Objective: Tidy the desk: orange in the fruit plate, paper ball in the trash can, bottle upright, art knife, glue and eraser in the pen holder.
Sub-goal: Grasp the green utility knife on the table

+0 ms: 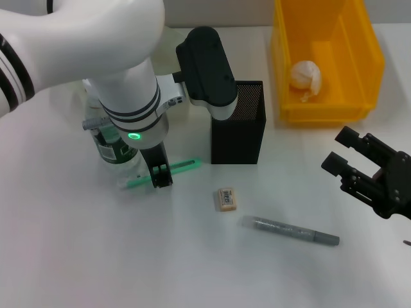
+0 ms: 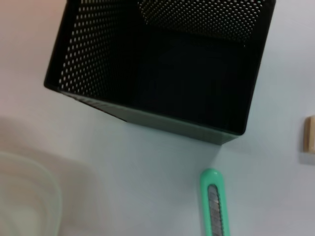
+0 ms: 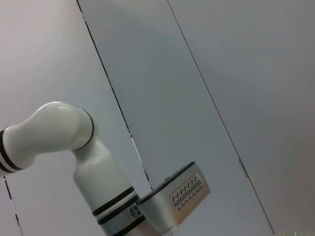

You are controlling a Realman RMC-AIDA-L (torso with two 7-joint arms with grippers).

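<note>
White desk (image 1: 77,256): art knife (image 1: 183,167) between left jaws.

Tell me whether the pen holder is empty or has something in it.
Seemingly empty. The left wrist view looks into the pen holder and shows only dark mesh walls; the art knife lies outside on the desk.

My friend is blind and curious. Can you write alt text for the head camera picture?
The left gripper is down on a green art knife beside a black mesh pen holder. An eraser and grey glue lie nearby; the right gripper hovers open.
</note>
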